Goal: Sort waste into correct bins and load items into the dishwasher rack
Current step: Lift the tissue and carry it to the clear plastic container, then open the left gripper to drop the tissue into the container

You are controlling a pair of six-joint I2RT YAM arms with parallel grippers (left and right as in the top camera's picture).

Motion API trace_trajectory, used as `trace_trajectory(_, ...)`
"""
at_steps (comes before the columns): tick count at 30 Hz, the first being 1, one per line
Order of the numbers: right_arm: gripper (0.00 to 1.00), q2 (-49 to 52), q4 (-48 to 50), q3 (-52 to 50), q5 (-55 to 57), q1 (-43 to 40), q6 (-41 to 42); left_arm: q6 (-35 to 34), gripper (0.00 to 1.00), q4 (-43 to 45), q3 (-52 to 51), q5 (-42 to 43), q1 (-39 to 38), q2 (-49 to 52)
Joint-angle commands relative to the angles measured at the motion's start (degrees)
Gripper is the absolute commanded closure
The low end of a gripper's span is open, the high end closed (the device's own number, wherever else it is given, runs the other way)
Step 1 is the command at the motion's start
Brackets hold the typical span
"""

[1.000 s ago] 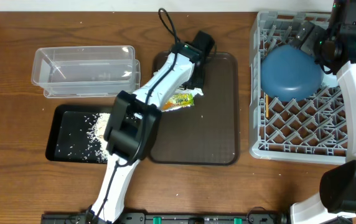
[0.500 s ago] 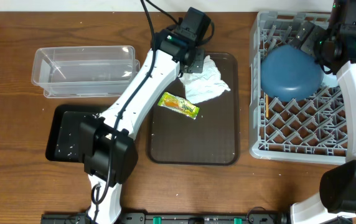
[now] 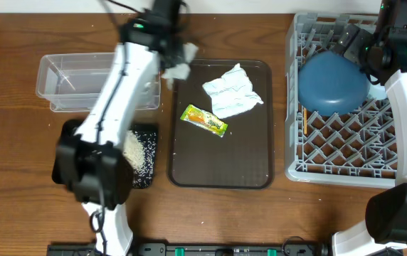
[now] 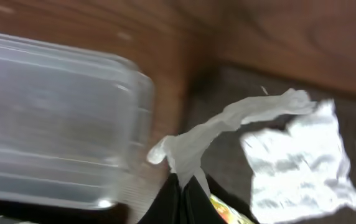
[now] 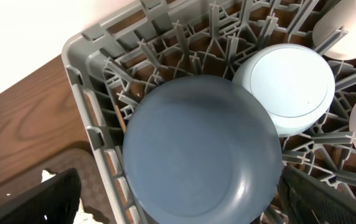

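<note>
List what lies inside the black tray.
White rice grains lie heaped at the right end of the black tray. The left arm covers the rest, so anything there is hidden.

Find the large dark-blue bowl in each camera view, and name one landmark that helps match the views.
Overhead: the dark-blue bowl sits at upper right, inside the grey rack.
Left wrist: not in it.
Right wrist: the bowl fills the centre, in the rack's corner.
Shared landmark: the brown tray, also in the left wrist view and at the right wrist view's lower left.
</note>
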Motion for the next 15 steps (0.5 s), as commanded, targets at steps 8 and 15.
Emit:
trace_trajectory(8,0.01,-0.02,-0.11,-0.02,0.02,0.09,0.55,-7.63,0.94,-1.16,-0.76,-1.2,12.68,-5.77)
trace_trajectory(15,0.01,-0.02,-0.11,-0.02,0.02,0.09,0.55,-13.44,0.94,0.63,-6.8,-3.21,16.92,-5.77)
